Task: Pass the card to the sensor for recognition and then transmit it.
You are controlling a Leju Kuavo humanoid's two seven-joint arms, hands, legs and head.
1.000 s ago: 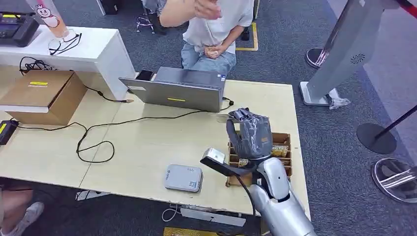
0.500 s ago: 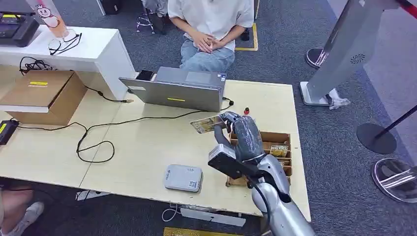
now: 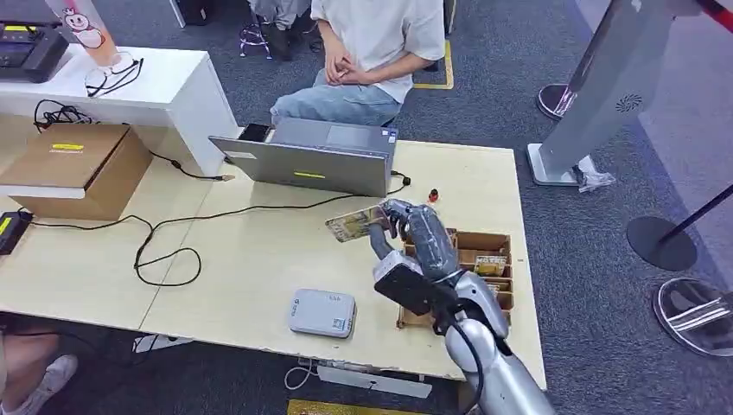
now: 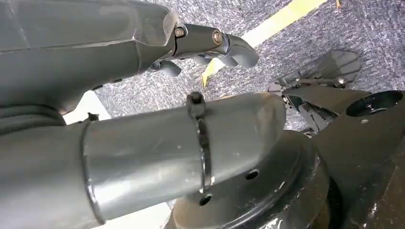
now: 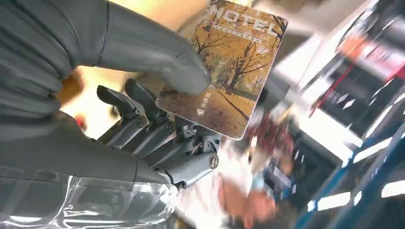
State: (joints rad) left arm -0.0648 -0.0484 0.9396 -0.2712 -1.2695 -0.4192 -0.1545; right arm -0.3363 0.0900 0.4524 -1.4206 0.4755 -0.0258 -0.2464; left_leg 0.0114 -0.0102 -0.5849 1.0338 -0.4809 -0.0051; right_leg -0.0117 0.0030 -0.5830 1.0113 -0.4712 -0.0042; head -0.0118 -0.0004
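The right hand (image 3: 413, 226) holds the card (image 3: 350, 226) above the table (image 3: 259, 259), thumb pressed on its face, fingers behind (an autumn picture headed HOTEL). The card hangs left of the wooden card box (image 3: 484, 259), beyond the grey sensor (image 3: 322, 312), near the laptop (image 3: 315, 157). The left hand (image 4: 143, 62) hangs over carpet, fingers extended, holding nothing.

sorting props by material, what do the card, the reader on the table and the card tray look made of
Card: looks like glossy printed plastic, flat and stiff in the right hand, though coated paper is possible. Reader: matte grey moulded plastic, judging by its rounded corners and sticker. Tray: brown, thin-walled dividers, probably wood or cardboard; cannot tell which.
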